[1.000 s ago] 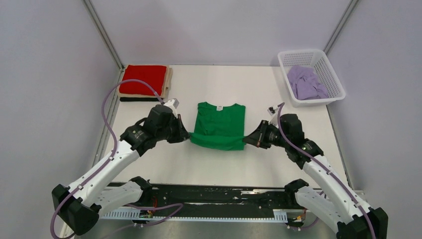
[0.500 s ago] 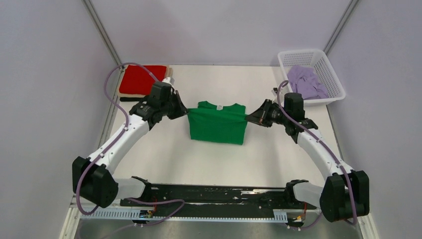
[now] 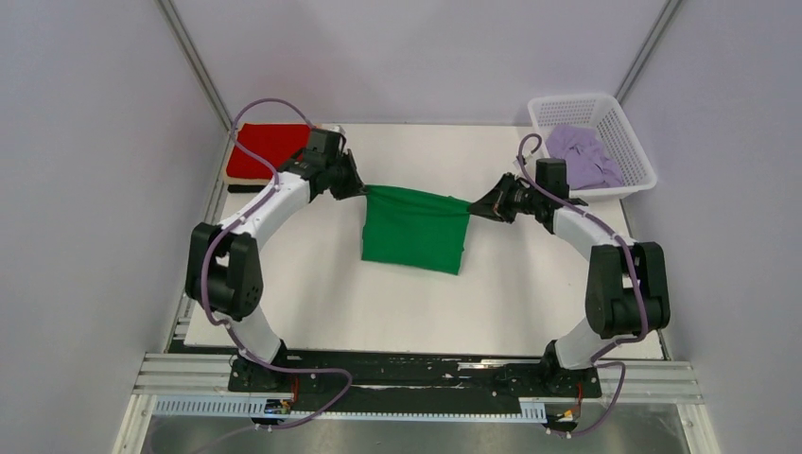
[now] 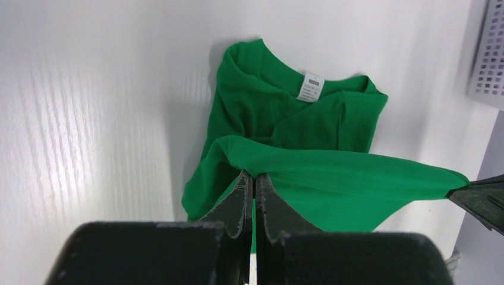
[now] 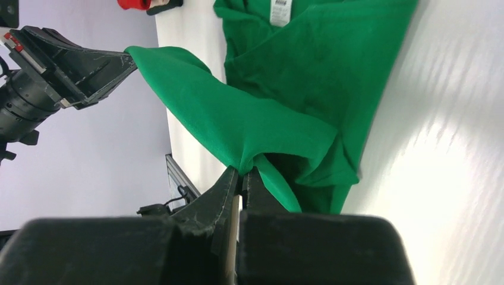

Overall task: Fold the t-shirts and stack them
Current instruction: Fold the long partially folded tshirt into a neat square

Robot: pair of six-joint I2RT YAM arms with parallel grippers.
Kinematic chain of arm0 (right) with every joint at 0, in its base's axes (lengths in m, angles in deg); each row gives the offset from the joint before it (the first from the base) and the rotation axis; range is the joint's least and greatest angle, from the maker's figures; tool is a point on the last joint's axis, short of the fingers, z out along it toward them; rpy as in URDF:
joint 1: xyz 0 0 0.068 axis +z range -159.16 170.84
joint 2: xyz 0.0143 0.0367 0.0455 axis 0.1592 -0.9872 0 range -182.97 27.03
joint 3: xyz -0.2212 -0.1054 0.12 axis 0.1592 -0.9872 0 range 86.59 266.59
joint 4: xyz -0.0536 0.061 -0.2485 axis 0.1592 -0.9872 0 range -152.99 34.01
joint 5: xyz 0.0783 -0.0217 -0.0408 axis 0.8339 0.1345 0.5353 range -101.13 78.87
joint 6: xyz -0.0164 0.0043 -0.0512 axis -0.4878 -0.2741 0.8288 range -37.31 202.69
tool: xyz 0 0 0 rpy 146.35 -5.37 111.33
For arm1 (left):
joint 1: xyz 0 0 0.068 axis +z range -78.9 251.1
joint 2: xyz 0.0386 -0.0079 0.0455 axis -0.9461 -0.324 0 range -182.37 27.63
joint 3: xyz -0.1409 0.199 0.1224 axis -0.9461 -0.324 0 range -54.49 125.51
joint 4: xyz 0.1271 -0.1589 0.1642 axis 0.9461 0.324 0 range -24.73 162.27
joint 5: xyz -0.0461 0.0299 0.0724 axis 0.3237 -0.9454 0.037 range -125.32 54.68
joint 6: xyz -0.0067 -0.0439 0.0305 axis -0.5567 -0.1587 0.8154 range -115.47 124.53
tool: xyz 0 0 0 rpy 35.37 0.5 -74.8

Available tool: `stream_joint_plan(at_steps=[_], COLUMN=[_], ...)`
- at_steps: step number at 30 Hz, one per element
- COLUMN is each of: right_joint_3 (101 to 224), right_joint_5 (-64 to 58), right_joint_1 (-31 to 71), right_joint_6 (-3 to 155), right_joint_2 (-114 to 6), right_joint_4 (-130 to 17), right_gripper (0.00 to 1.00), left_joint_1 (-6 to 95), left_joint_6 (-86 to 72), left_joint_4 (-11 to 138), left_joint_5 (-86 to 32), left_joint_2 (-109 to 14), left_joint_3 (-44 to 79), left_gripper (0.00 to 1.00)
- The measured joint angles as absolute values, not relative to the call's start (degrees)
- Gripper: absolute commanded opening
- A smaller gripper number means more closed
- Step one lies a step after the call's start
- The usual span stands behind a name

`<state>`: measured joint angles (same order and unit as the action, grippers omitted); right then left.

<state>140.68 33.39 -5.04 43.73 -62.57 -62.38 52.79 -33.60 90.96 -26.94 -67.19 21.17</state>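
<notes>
Above collar (image 4: pixel 264 56), my left gripper (image 3: pixel 362 192) and right gripper (image 3: pixel 473 205) clamp hem (image 3: pixel 416 193) of bright green cloth t-shirt (image 3: pixel 413 238), carried forward from near edge: half-fold nearly done.

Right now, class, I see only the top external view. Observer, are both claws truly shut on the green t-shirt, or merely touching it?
Observer: The left wrist view shows the left claw pinched shut on the green t-shirt, with no gap showing.
Operator: And the right one?
Observer: The right wrist view shows the right claw shut on a bunched fold of the cloth.
Operator: From above, the collar is hidden.
Observer: Under the lifted cloth, the left wrist view shows the collar with its white neck tag.
</notes>
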Motion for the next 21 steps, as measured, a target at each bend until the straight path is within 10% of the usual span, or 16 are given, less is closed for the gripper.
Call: stream_joint_plan(at_steps=[10, 12, 17, 19, 21], right_joint_3=[148.13, 149.44, 155.41, 157.75, 158.38], right_joint_5=[31.16, 30.13, 27.57, 27.03, 26.41], right_joint_1=[-6.99, -7.09, -7.92, -8.32, -8.58], right_joint_6=[43.62, 43.58, 44.21, 44.86, 45.65], right_joint_2=[-76.8, -79.09, -85.19, -86.59, -86.33], right_joint_4=[-60.57, -60.29, -60.05, -60.11, -60.05], right_gripper=[0.06, 0.16, 0.63, 0.91, 1.0], left_joint_1=[53.32, 53.34, 54.3, 54.93, 55.33], left_joint_6=[-32.17, -31.78, -30.1, -30.08, -30.12], left_joint_4=[90.81, 90.9, 91.66, 92.64, 93.32], left_joint_5=[-25.69, -25.47, -26.81, -27.44, -27.64], left_joint_2=[-84.15, -86.95, -93.01, -94.45, -94.89], left_joint_3=[32.65, 35.18, 41.17, 43.47, 45.02], left_gripper=[0.04, 0.17, 0.96, 0.99, 1.0])
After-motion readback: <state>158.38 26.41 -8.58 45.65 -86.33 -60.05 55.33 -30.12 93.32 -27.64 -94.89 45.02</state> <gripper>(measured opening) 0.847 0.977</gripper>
